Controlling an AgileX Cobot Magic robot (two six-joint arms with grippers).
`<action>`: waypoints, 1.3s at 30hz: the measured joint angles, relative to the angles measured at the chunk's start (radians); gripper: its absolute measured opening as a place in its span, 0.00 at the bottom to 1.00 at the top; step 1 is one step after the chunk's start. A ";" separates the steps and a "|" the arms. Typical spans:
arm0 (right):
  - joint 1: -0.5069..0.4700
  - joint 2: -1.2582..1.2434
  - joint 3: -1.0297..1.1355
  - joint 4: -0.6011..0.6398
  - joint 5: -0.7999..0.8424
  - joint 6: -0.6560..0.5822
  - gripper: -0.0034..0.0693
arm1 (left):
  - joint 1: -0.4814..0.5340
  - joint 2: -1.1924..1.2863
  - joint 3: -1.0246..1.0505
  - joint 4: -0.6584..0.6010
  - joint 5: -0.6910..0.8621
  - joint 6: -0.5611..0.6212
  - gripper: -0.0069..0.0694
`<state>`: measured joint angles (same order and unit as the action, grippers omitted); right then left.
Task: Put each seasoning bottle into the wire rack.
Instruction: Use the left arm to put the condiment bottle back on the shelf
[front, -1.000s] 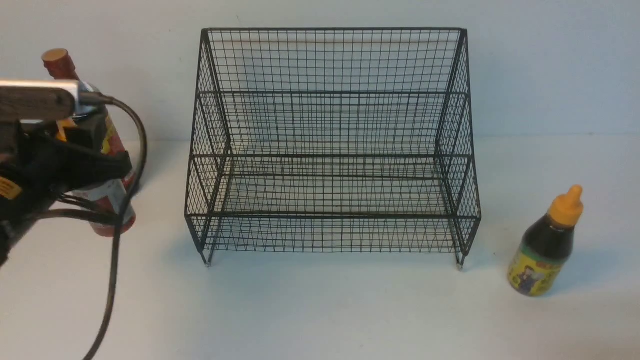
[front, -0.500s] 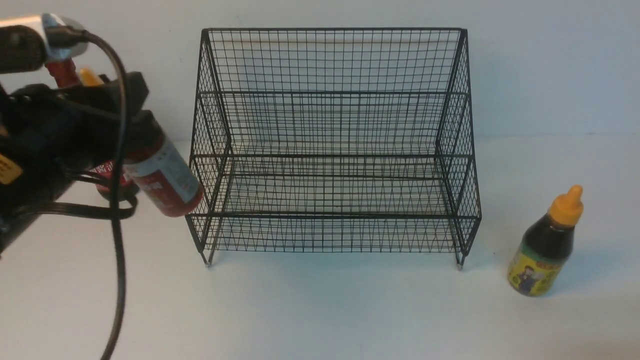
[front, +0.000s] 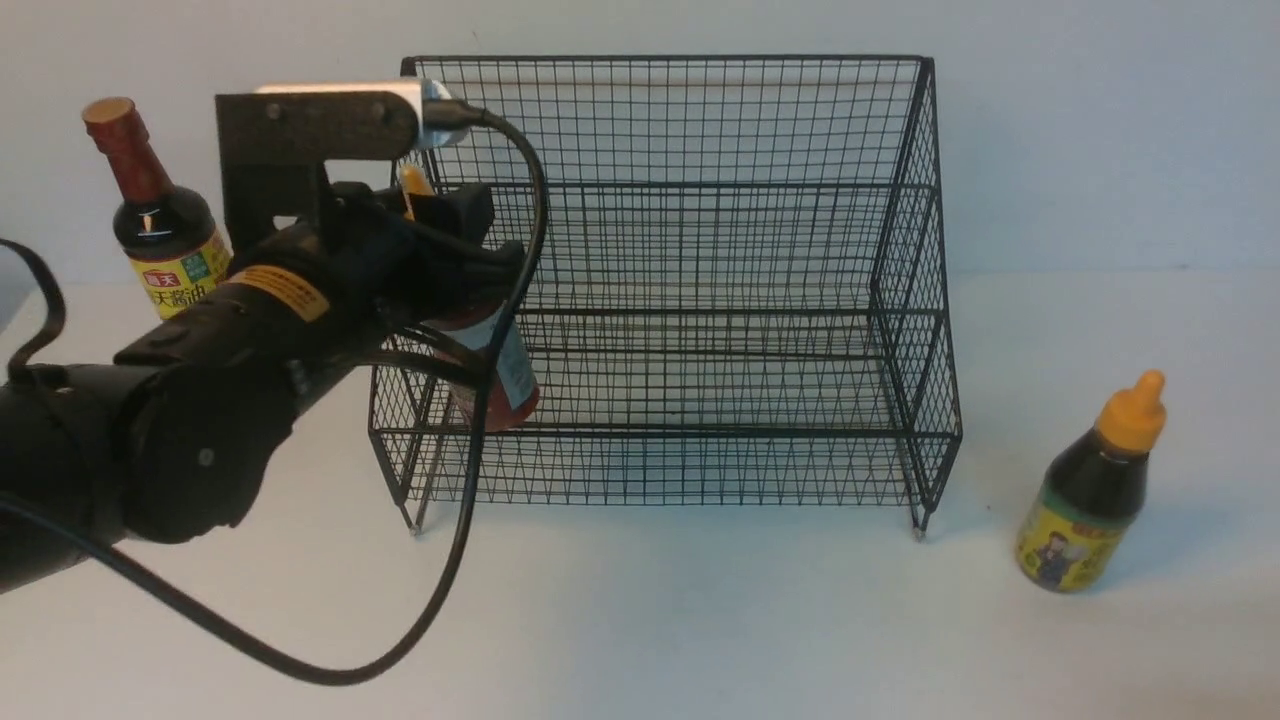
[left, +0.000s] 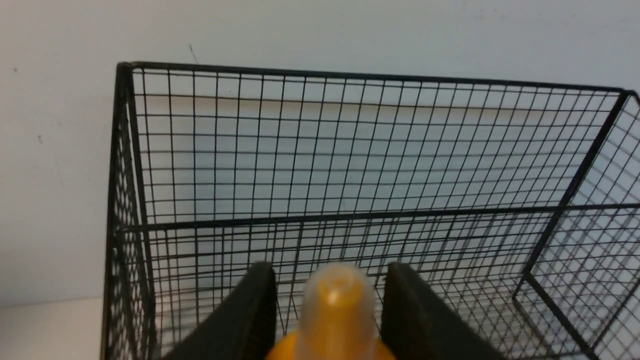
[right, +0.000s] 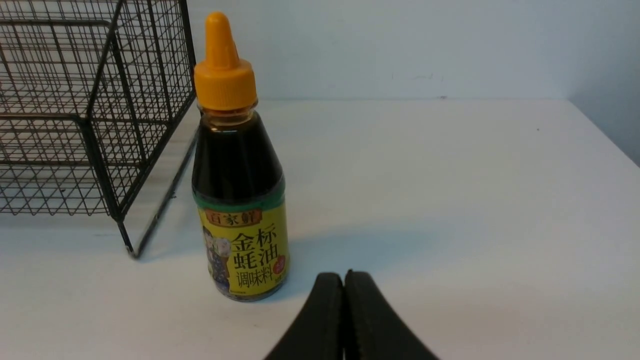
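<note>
My left gripper (front: 455, 235) is shut on the small red seasoning bottle (front: 505, 385), whose yellow nozzle (left: 337, 305) stands between the black fingers (left: 250, 315). The bottle hangs a little tilted at the left end of the wire rack (front: 660, 58), its base near the lower tier's front rim; I cannot tell whether it touches. The tall dark bottle (front: 160, 230) stands left of the rack. At the right of the rack stands the small dark orange-nozzled bottle (front: 1095, 490). My right gripper (right: 344, 282) is shut and empty, just in front of that bottle (right: 237, 200).
The left arm's black cable (front: 440, 600) loops down in front of the rack's left foot. The rack's right corner post (right: 95, 145) stands close beside the orange-nozzled bottle. The white table's right edge (right: 605, 132) runs near the wall.
The left arm has lifted the red bottle away from beside the tall bottle and carried it right, to the rack's left end. The tall bottle's upper part now shows. The right arm is still.
</note>
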<state>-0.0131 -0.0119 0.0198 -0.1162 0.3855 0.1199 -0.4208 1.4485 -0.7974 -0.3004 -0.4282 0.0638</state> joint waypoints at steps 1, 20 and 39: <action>0.000 0.000 0.000 0.000 0.000 0.000 0.03 | 0.000 0.011 -0.002 -0.004 -0.005 0.010 0.42; 0.000 0.000 0.000 0.000 0.000 0.000 0.03 | 0.000 0.182 -0.003 0.002 -0.018 0.089 0.42; 0.000 0.000 0.000 0.000 0.000 0.000 0.03 | 0.010 -0.076 -0.007 -0.028 0.111 0.241 0.67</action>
<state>-0.0131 -0.0119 0.0198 -0.1162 0.3855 0.1199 -0.4112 1.3725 -0.8044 -0.3279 -0.3168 0.3051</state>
